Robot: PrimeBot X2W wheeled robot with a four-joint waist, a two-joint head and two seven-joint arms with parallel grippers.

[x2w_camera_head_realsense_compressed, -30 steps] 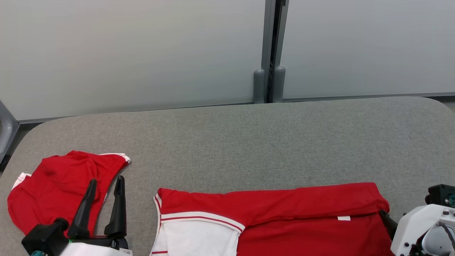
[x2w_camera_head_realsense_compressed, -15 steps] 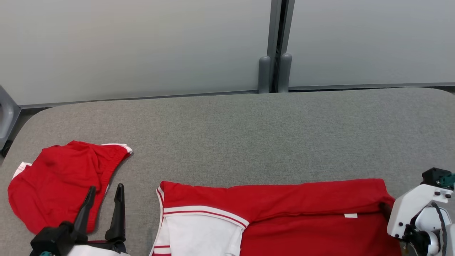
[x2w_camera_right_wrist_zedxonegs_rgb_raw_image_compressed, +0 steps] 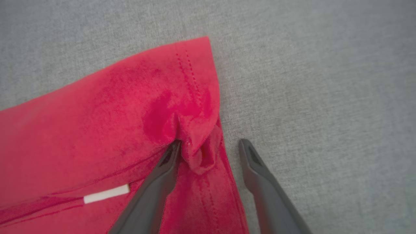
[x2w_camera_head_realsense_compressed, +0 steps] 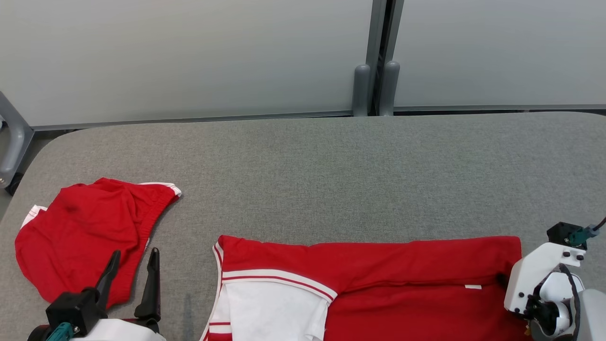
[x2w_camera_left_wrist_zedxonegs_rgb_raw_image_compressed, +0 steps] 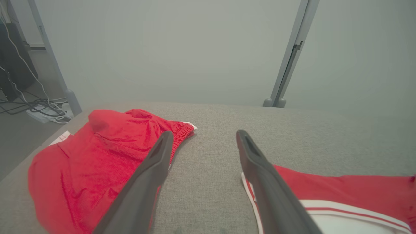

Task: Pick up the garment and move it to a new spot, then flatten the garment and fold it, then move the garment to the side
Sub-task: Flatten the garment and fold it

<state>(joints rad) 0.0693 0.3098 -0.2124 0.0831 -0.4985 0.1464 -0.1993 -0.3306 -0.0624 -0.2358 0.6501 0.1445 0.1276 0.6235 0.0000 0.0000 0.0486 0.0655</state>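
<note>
The red and white garment [x2w_camera_head_realsense_compressed: 378, 279] is laid folded at the near edge of the grey desk [x2w_camera_head_realsense_compressed: 331, 180]. Its right-hand edge is bunched into a small pucker, which is straddled by the right gripper [x2w_camera_right_wrist_zedxonegs_rgb_raw_image_compressed: 210, 144], jaws apart, with one finger [x2w_camera_right_wrist_zedxonegs_rgb_raw_image_compressed: 162, 169] touching the cloth. The left gripper [x2w_camera_head_realsense_compressed: 134, 255] is held low with jaws wide apart, between the garment and crumpled red shorts [x2w_camera_head_realsense_compressed: 80, 237]. Grey wall panels [x2w_camera_head_realsense_compressed: 189, 57] are seen behind the desk.
</note>
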